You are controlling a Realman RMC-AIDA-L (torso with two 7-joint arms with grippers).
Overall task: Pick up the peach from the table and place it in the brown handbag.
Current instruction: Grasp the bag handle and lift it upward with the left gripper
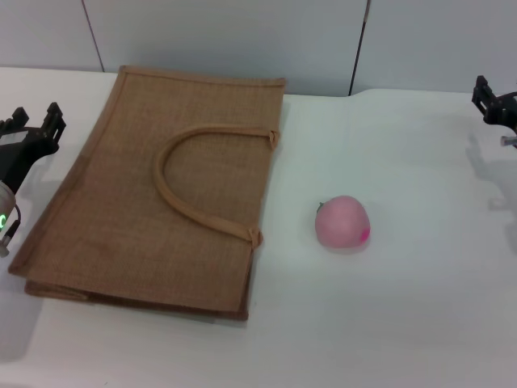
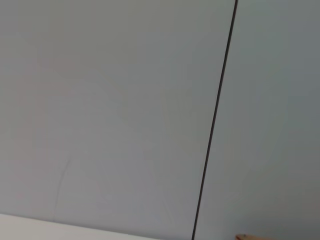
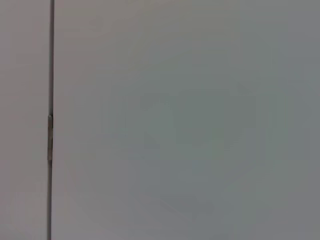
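In the head view the peach [image 1: 342, 221], pale pink with a magenta patch, rests on the white table [image 1: 404, 315] just right of the middle. The brown handbag [image 1: 121, 202] lies flat to its left, its arched handle [image 1: 174, 190] on top and its handle side facing the peach. My left gripper [image 1: 35, 120] hovers open at the table's left edge, beside the bag's far left side. My right gripper [image 1: 494, 99] is at the far right edge, well away from the peach and partly cut off. Neither holds anything. Both wrist views show neither the peach nor any fingers.
A grey panelled wall [image 1: 242, 40] runs behind the table, and its seams [image 2: 215, 120] [image 3: 50, 100] fill both wrist views. A tan corner of the bag [image 2: 242, 237] shows in the left wrist view. White tabletop spreads around the peach and in front of it.
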